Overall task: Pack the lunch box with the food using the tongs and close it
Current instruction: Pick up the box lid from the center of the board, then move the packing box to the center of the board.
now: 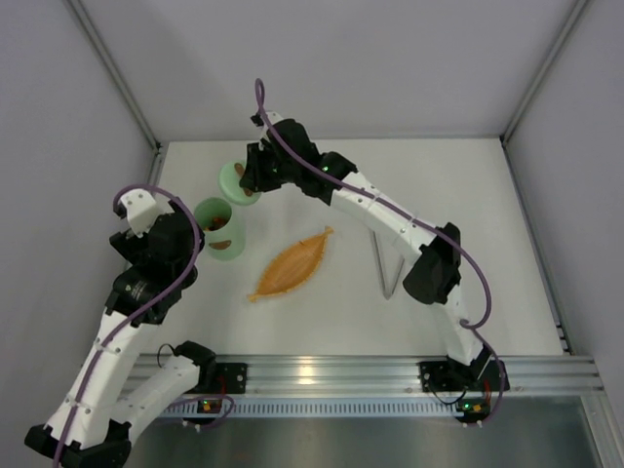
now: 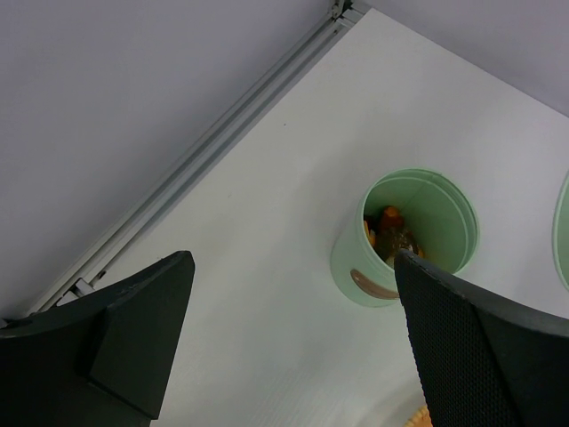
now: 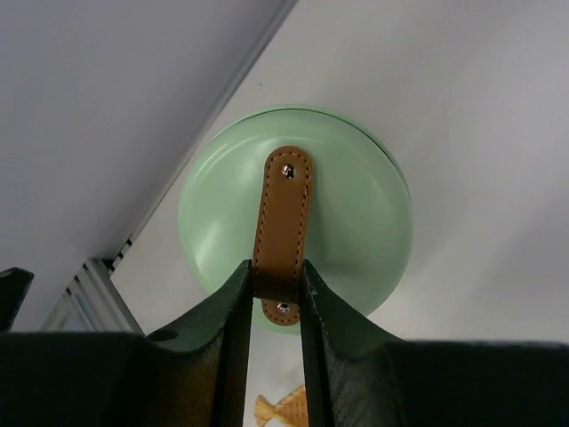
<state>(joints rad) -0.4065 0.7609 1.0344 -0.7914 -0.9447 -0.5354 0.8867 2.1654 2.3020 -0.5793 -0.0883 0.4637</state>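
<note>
The lunch box tub (image 1: 219, 226) stands open at the left, mint green, with small orange and dark food (image 2: 391, 233) inside it. Its round lid (image 1: 234, 182) is just behind it. My right gripper (image 3: 276, 285) is shut on the lid's brown handle (image 3: 284, 209), one finger on each side of the strap. The lid is held up off the table. My left gripper (image 2: 293, 356) hangs open to the left of the tub (image 2: 404, 236), holding nothing. The tongs (image 1: 388, 263) lie on the table at the right, untouched.
An orange leaf-shaped tray (image 1: 291, 263) lies in the middle, between the tub and the tongs. An aluminium frame rail (image 2: 204, 151) runs along the table's left edge, with grey walls on three sides.
</note>
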